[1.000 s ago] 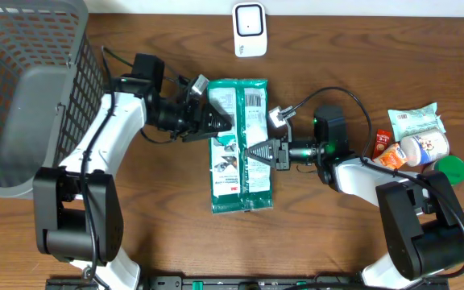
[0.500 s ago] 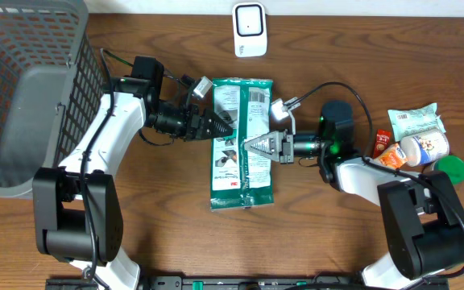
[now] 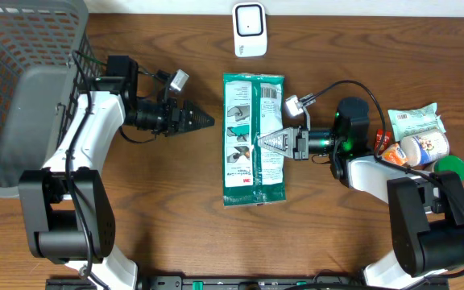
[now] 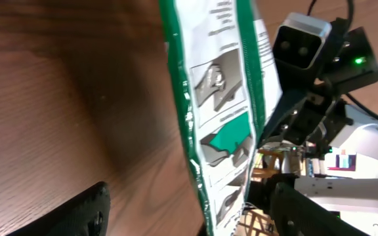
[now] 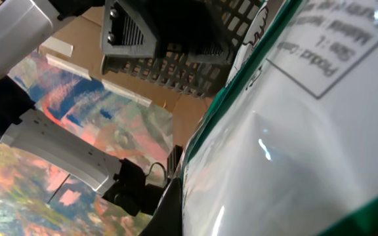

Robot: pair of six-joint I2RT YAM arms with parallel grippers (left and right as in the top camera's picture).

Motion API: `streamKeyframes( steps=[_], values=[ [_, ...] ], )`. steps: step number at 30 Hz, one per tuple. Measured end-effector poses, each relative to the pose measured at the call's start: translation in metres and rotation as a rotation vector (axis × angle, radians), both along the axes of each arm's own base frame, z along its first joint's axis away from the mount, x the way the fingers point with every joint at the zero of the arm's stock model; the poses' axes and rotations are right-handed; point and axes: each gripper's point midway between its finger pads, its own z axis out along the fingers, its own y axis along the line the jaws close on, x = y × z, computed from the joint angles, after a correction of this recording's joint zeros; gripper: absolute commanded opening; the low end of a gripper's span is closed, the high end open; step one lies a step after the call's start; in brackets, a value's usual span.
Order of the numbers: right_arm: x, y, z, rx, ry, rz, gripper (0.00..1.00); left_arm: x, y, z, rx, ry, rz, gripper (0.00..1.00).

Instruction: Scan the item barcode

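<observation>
While my right gripper lies closed on the middle of the green-and-white packet, fingers pinched to one point, my left gripper hangs just beside the packet's left edge, clear of it. The left wrist view shows its dark fingers spread wide, gripping nothing. Packet: long, lying lengthwise over the wooden table, centre of the field; I cannot tell whether it rests flat or is lifted slightly. Barcode faces up near its top right corner. Scanner: white, at the far edge of the table, near the packet's top end but apart from it, bare wood between. Obstructions: my right fingers cover part of the packet's print at mid-length on the right side; the barcode itself is uncovered. Right wrist view is about half filled by the packet's glossy film, too close to read more than scraps of text. Left side: grey mesh basket, my left arm running along its wall. Right side, well apart from the packet, a tight cluster: white-and-teal pouch, small red pack, small orange pack, white tub, green round lid. Count: one packet, one scanner, one basket, five items in the cluster, two arms.
</observation>
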Motion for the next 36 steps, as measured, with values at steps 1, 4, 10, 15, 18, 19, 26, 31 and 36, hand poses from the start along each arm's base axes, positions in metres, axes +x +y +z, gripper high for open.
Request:
streamKeyframes(
  steps=[1, 4, 10, 15, 18, 19, 26, 31, 36],
  values=[
    [0.000, 0.000, 0.000, 0.000, 0.000, 0.002, 0.01, 0.000, -0.001, 0.001, -0.007, 0.000, -0.002, 0.78],
    [-0.004, 0.005, 0.001, 0.004, -0.008, 0.022, 0.01, -0.001, -0.003, 0.003, -0.017, 0.000, -0.008, 0.78],
    [-0.015, 0.015, 0.010, 0.026, -0.078, 0.080, 0.01, 0.000, -0.005, 0.004, -0.027, -0.008, -0.011, 0.78],
    [-0.024, 0.024, 0.023, 0.057, -0.175, 0.134, 0.01, 0.000, -0.005, 0.005, -0.032, -0.010, -0.011, 0.78],
    [-0.027, 0.028, 0.025, 0.061, -0.179, 0.143, 0.01, -0.001, -0.006, 0.007, -0.044, -0.010, -0.013, 0.78],
    [-0.026, 0.029, 0.025, 0.060, -0.171, 0.140, 0.01, -0.001, -0.007, 0.008, -0.048, -0.010, -0.016, 0.78],
    [-0.017, 0.043, 0.022, 0.037, -0.113, 0.060, 0.01, -0.003, -0.025, 0.015, -0.093, -0.057, -0.067, 0.75],
    [-0.016, 0.055, 0.020, 0.027, -0.102, 0.028, 0.01, -0.004, -0.039, 0.029, -0.172, -0.114, -0.110, 0.69],
    [-0.007, 0.055, 0.019, 0.019, -0.095, -0.026, 0.01, -0.004, -0.040, 0.034, -0.205, -0.120, -0.116, 0.62]
  ],
)
